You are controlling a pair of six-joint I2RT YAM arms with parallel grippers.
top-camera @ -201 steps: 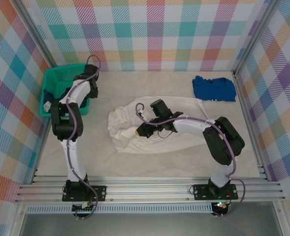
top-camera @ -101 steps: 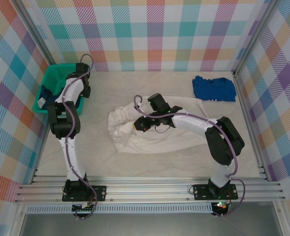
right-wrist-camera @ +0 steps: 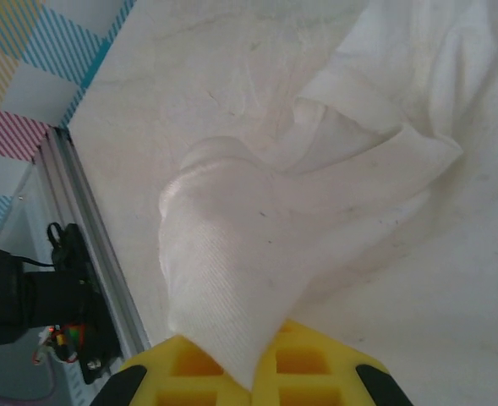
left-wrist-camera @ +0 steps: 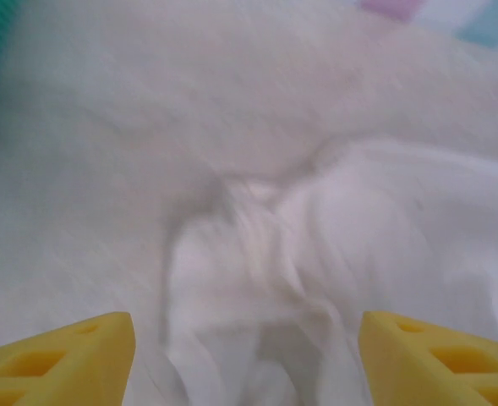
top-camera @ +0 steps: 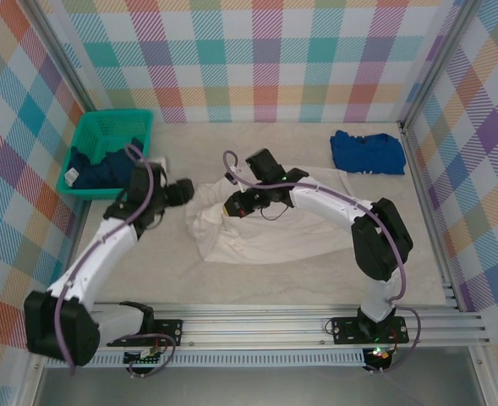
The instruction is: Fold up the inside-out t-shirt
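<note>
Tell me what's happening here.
A large white cotton t-shirt lies crumpled, not yet folded. The right gripper is shut on a raised fold of its cloth near the shirt's left end. The left gripper is open and holds nothing, poised at the shirt's left edge as if to take a second grip.

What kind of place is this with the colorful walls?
Probably a robot lab booth for laundry practice: left arm and right arm bolted to a metal rail, checked walls around the table, and a t-shirt, blue shirt and basket.
</note>
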